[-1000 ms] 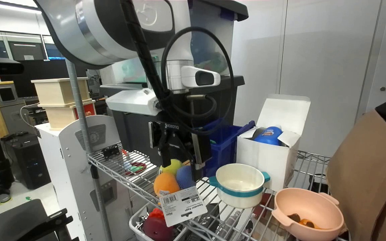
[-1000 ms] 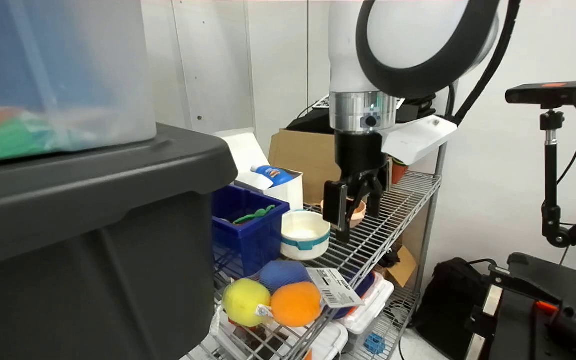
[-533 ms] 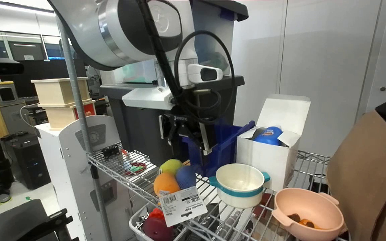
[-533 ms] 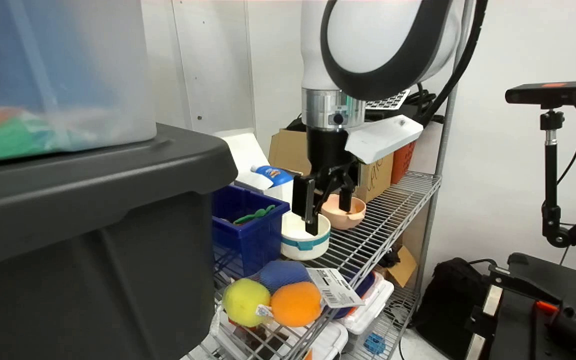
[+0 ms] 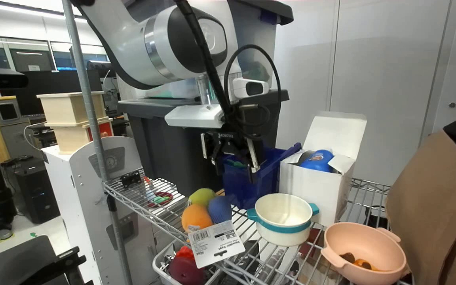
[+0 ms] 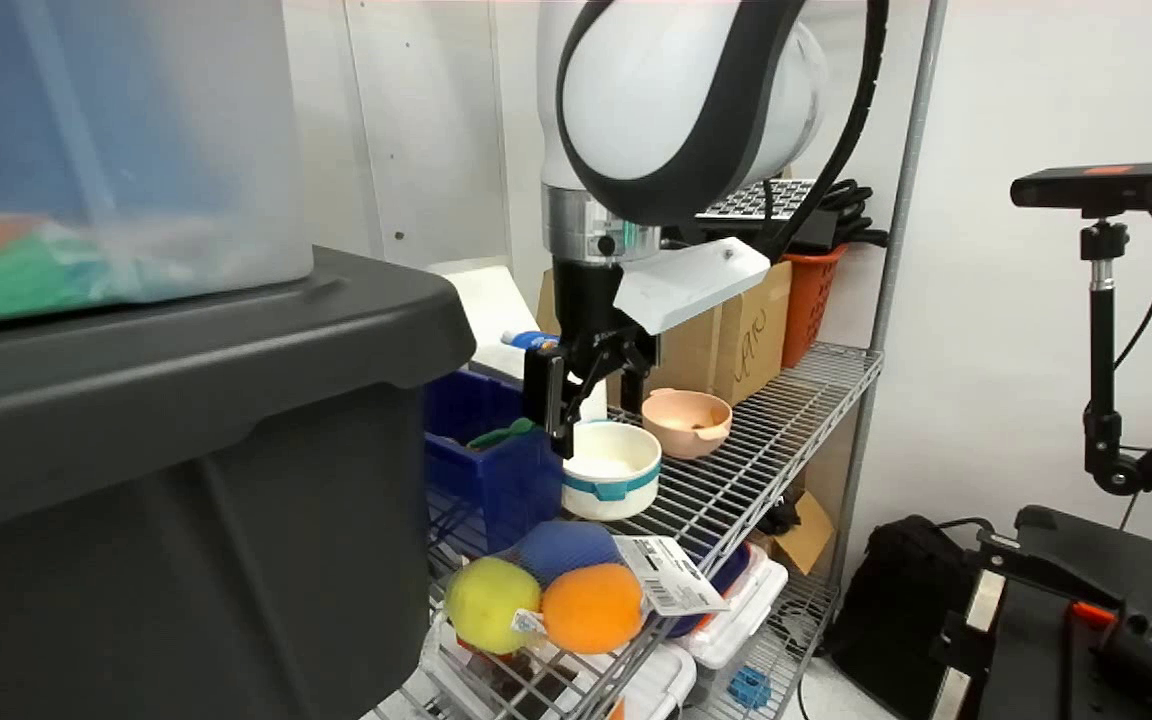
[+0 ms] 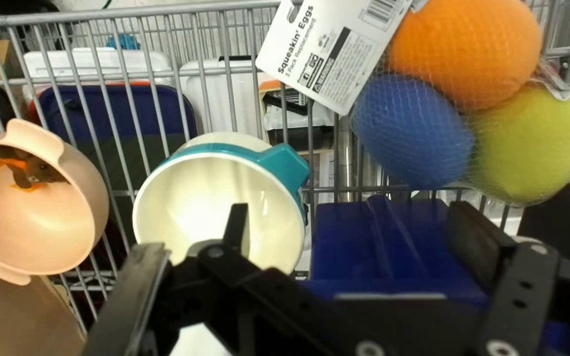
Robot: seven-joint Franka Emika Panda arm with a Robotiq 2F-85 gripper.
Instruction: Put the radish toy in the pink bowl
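"Well, where's the radish toy?"

"I can't make it out in any view. A green, leaf-like piece [image 6: 502, 434] shows inside the blue bin [image 6: 516, 490], toward the wall-side edge of the wire shelf [image 6: 776, 425] (our table, in effect), and it might be the radish's top."

"And the claw [image 5: 235, 176]?"

"Hanging close to that bin, fingers spread wide, holding nothing. I'd judge the pick is yet to come."

"What could spoil it?"

"Coming down off-centre, I think: a finger would strike the bin's rim, and if it pinches only leaf, a round body could twist loose. The egg toys [image 7: 463, 89] at the room-side long edge are bright decoys too, and a wrong grab there could tip them off."

"Then the carry?"

"The white bowl [image 7: 203, 200] stands between the bin and the pink bowl [image 5: 370, 237], so a low path could knock it. The pink bowl sits inward from the room-side edge, with something brown and orange [image 5: 359, 263] lying in it; a ball dropped from high could bounce off that and roll over the edge."
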